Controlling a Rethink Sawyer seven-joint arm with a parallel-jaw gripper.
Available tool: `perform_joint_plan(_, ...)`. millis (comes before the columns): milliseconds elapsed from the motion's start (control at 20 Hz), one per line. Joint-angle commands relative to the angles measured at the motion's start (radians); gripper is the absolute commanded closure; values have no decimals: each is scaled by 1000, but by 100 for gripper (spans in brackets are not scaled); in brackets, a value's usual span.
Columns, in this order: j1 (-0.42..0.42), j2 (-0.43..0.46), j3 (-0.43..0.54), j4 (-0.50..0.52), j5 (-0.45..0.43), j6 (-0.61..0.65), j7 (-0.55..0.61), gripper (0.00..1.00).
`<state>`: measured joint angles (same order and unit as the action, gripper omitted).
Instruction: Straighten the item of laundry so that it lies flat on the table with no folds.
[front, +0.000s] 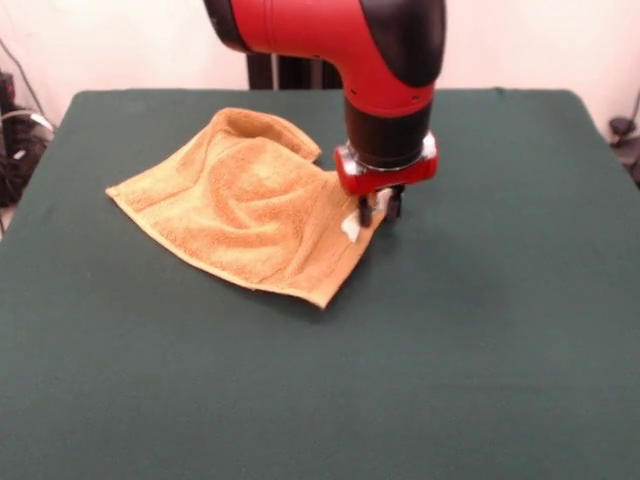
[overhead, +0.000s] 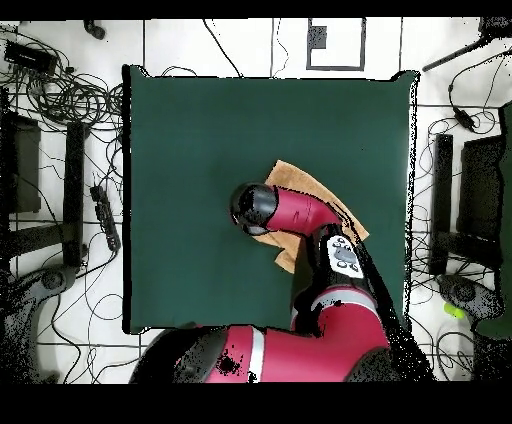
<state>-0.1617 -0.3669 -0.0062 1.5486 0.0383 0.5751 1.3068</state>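
Note:
The orange-tan towel (front: 240, 205) lies rumpled on the left centre of the green table (front: 480, 330). Its far edge is folded over and creases run across its middle. Its white label (front: 350, 228) shows at the right corner. My gripper (front: 379, 210) is down at that right corner, just beside the label, and is partly open at the towel's edge there. In the overhead view the arm (overhead: 290, 210) covers the gripper and most of the towel (overhead: 305, 185); only tan strips show on either side of the arm.
Bare green cloth surrounds the towel on all sides (overhead: 200, 150). Cables and equipment lie on the floor beyond the table edges (overhead: 60, 100).

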Motion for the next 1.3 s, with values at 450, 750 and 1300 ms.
perform_joint_plan(450,89,112,-4,24,78,-5,307,100)
perform_joint_plan(750,101,133,-26,-40,100,75,292,100)
perform_joint_plan(1300,139,214,-56,-217,191,198,364,100)
